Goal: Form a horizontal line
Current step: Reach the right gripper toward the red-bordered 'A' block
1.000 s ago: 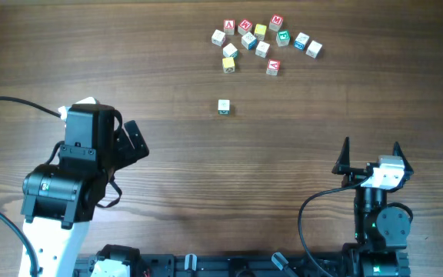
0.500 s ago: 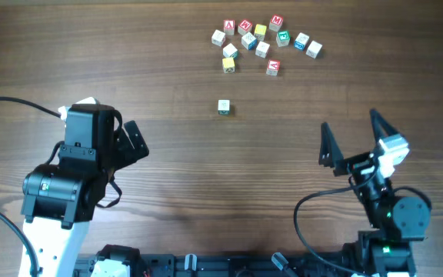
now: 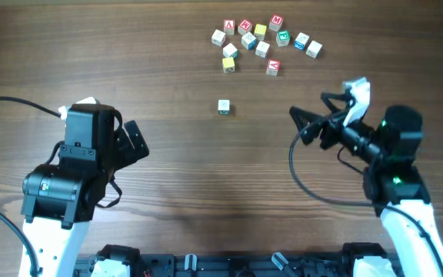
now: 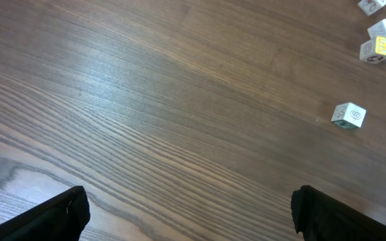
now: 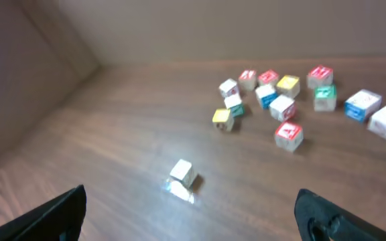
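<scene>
A pale cube with green marks (image 3: 223, 107) stands alone mid-table; it also shows in the left wrist view (image 4: 348, 114) and the right wrist view (image 5: 182, 172). A yellow cube (image 3: 228, 64) and a pale cube with a red letter (image 3: 274, 67) lie at the near edge of the cluster beyond it, and both show in the right wrist view: yellow (image 5: 222, 118), red-lettered (image 5: 289, 133). My right gripper (image 3: 314, 115) is open and empty, to the right of the lone cube and pointing toward it. My left gripper (image 3: 133, 142) is open and empty, far left of it.
Several more letter cubes (image 3: 261, 35) sit bunched at the far centre-right of the wooden table (image 3: 175, 185). A black cable (image 3: 6, 101) runs in from the left edge to the left arm.
The right arm has swung up from the front edge to mid-right and turned toward the cubes, with its jaws still open. The left arm and all cubes have not moved.
</scene>
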Robot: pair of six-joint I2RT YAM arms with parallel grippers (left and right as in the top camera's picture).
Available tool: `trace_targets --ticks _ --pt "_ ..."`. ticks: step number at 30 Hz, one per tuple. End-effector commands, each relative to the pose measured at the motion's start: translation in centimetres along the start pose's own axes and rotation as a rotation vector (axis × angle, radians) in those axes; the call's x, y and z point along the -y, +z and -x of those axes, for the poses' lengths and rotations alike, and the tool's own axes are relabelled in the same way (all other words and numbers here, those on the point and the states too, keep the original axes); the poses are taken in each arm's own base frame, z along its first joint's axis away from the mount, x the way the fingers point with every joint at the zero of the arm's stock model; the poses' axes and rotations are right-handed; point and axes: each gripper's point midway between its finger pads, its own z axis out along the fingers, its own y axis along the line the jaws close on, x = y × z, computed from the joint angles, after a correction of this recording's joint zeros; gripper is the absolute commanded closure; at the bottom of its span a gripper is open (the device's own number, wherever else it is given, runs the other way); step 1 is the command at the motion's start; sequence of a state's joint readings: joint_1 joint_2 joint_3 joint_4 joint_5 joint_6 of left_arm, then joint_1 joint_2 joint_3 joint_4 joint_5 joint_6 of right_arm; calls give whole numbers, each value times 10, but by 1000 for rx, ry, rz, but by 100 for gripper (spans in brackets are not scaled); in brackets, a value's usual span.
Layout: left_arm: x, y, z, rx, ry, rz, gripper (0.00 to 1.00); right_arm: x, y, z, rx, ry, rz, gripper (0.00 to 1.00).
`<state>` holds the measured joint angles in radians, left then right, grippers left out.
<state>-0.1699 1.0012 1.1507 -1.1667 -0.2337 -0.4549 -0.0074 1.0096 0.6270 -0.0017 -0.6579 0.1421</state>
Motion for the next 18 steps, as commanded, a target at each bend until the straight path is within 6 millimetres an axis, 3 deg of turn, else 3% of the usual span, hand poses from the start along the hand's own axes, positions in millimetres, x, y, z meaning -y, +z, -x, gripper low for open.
trace_targets --ticks 1,4,7,12,18 --pt "0 0 0 1 -14 -5 0 11 -3 10 -67 20 -96 0" --pt "0 0 0 1 -14 -5 0 10 -8 -23 -191 115 -100 0" --pt "0 0 0 1 -14 -5 0 12 -8 -38 -237 172 -109 0" --pt "0 0 0 1 -14 -5 0 26 6 -31 -236 180 -202 0" --pt "0 0 0 1 -14 -5 0 45 17 -9 -297 230 -302 0"
